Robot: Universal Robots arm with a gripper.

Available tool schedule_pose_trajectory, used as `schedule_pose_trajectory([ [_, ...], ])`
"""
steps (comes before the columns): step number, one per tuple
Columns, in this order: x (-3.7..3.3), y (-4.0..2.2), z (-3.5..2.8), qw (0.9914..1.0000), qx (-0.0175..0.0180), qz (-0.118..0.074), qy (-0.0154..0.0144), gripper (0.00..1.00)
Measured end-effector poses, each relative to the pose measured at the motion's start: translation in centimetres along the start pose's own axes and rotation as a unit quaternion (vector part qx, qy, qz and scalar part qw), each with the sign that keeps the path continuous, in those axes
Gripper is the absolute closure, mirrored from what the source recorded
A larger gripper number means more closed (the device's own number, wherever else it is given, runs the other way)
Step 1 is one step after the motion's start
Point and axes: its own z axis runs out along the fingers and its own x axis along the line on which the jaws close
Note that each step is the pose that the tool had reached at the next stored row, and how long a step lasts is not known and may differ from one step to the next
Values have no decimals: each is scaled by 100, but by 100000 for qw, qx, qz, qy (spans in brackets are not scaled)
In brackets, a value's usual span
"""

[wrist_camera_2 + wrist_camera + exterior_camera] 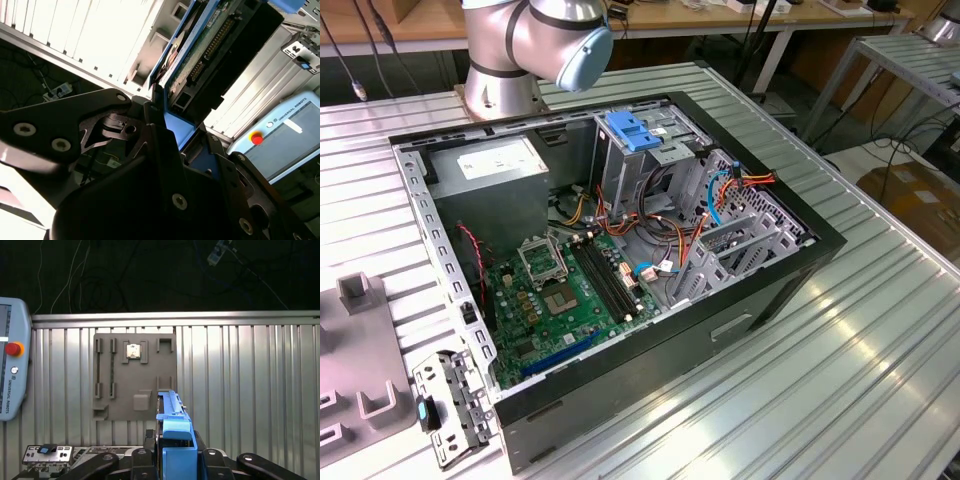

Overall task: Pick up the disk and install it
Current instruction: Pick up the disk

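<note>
My gripper (176, 457) is closed on the disk (172, 412), gripped edge-on, its long axis running straight out from my grip toward the grey fixture plate (135, 382).

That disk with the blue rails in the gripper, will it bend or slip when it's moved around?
Probably stiff: the disk stands straight out of the gripper with no sag. Its blue plastic rails look smooth, so it could slip if clamped lightly. The bare circuit board on one face suggests knocks could damage it.
</note>
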Motion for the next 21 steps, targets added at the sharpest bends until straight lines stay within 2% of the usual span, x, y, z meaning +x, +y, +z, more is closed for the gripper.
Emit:
schedule_pose_trajectory([
  [10, -2, -98, -2, 100000, 0, 2, -1, 63],
  [17, -4, -197, -4, 100000, -3, -2, 1, 63],
  [21, 7, -222, -4, 100000, 2, -1, -2, 63],
])
